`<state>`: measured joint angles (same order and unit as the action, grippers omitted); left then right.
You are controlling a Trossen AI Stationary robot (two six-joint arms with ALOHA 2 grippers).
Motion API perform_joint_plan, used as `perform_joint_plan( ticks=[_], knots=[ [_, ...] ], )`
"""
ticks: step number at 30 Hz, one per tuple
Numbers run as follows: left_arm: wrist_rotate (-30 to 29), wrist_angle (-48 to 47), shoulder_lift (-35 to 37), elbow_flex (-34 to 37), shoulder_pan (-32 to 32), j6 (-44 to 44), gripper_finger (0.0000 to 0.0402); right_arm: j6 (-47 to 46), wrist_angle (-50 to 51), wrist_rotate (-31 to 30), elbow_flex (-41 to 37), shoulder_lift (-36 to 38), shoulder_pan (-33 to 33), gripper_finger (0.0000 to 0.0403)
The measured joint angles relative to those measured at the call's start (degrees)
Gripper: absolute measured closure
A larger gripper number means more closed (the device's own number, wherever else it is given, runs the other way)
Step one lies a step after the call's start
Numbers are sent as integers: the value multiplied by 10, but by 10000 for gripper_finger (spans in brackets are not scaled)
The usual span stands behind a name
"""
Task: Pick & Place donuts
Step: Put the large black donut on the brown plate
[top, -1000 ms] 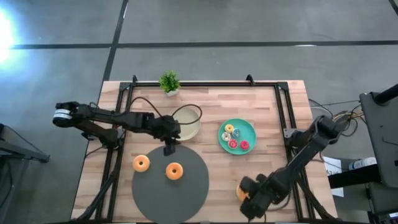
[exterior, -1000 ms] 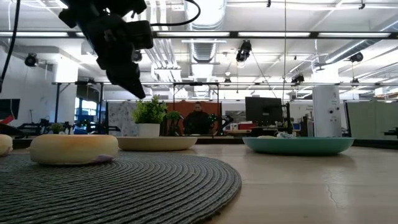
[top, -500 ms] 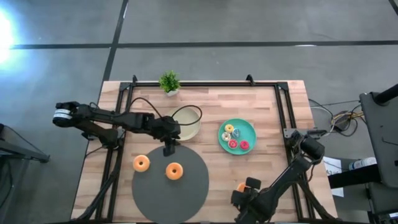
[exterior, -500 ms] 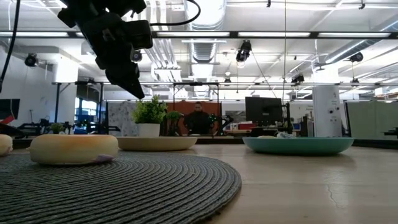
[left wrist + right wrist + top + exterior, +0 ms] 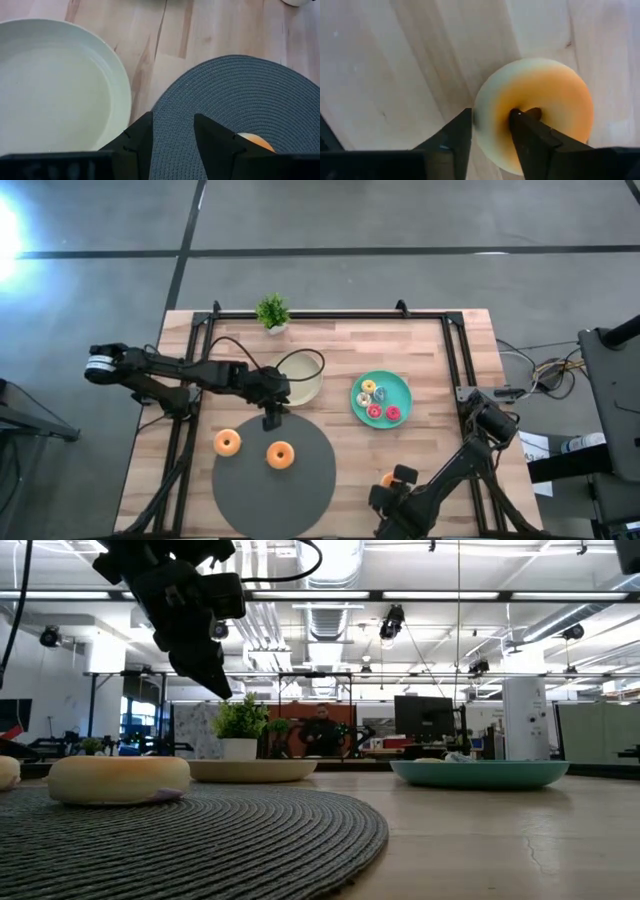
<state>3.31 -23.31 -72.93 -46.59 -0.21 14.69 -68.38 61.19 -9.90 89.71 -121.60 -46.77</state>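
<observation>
Since the frame a second ago, the right arm has lowered its gripper toward the table and turned its wrist; over the last half second the change is slight. Right gripper [image 5: 491,131] now sits low at the near edge, right of the dark grey mat [image 5: 300,490], with its fingers closing around the rim of an orange-tan donut [image 5: 535,112], one finger outside the ring and the other in its hole; the donut is just above or on the bare wood, which of the two cannot be told. Left gripper [image 5: 172,132] has not moved: it hangs over the far edge of the mat, just beside the beige plate [image 5: 55,85], fingers a narrow gap apart and holding nothing. Two larger donuts remain in place, one [image 5: 280,455] on the mat and one [image 5: 227,443] at its left edge. Several tiny donuts [image 5: 377,402] lie on the teal plate [image 5: 402,387]. A small potted plant [image 5: 272,312] stands at the far edge. No readable brand, label or writing appears in any view.
</observation>
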Motion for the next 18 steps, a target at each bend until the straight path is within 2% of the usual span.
perform_joint_plan(
  ticks=[8, 14, 18],
  knots=[
    [0, -1, 0, 0, 0, 3, 284, -40, 0, -15, -12, -1, 10, 382],
    [2, -9, 0, 0, 0, 5, 284, -101, 4, -40, -13, 5, 23, 391],
    [3, -12, 0, 0, 0, 5, 284, -153, 11, -79, -13, 54, 31, 391]
  ],
)
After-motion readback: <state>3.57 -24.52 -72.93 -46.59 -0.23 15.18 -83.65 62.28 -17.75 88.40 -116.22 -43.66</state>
